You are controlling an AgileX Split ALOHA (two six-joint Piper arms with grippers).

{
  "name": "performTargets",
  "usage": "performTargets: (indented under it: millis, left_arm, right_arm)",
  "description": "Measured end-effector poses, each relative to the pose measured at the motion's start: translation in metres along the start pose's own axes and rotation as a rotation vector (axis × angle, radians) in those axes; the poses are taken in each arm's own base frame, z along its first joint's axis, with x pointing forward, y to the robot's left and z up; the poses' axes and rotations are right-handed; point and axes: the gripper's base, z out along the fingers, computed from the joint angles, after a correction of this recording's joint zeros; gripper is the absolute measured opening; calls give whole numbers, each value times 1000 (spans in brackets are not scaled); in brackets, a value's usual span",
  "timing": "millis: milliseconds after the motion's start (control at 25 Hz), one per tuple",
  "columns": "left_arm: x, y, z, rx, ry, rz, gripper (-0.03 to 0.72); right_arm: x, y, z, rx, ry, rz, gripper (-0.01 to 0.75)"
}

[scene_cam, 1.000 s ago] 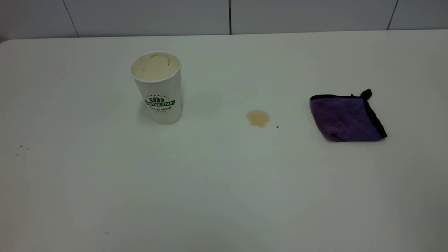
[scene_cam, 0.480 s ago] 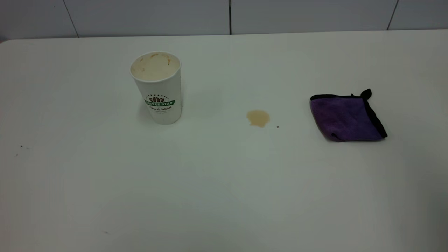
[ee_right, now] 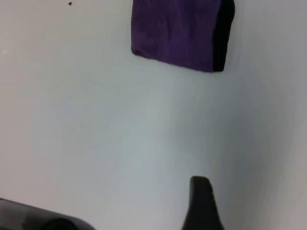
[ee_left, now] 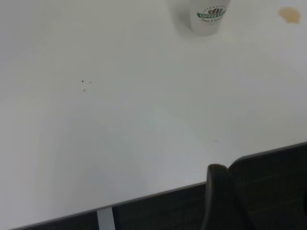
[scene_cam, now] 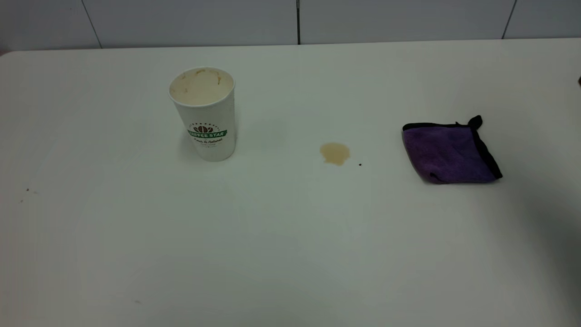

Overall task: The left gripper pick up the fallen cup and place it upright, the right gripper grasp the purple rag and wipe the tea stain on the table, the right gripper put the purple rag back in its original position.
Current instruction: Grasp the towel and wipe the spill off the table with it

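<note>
The cup (scene_cam: 204, 113) stands upright on the table (scene_cam: 281, 236) at the left, with its tan-stained inside showing. It also shows far off in the left wrist view (ee_left: 209, 17). The tea stain (scene_cam: 335, 153) lies in the middle, with a tiny black speck just to its right. The purple rag (scene_cam: 447, 152) lies folded flat at the right, and it shows in the right wrist view (ee_right: 177, 31). My right gripper (ee_right: 200, 203) hangs above bare table, short of the rag and not touching it. My left gripper (ee_left: 218, 196) is back over the table's near edge, far from the cup.
A grey panelled wall runs behind the table's far edge. A small dark part of the right arm (scene_cam: 579, 81) pokes in at the exterior view's right edge. A soft shadow lies on the table's lower right. Tiny specks (scene_cam: 27, 190) mark the left side.
The shadow at the table's lower right has grown and a dark bit has appeared at the right edge. The cup, stain and rag have not moved.
</note>
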Motion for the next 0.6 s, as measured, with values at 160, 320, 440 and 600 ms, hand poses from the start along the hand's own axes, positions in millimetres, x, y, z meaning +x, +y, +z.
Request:
performTargets:
  millis: [160, 320, 440, 600]
  left_arm:
    - [0, 0, 0, 0, 0, 0, 443]
    - [0, 0, 0, 0, 0, -1, 443]
    - [0, 0, 0, 0, 0, -1, 443]
    - [0, 0, 0, -2, 0, -2, 443]
  right_arm:
    - [-24, -6, 38, -31, 37, -15, 592]
    - [-46, 1, 76, -61, 60, -66, 591]
    - [-59, 12, 107, -76, 77, -108, 591]
    - [-70, 21, 151, -91, 109, -138, 591]
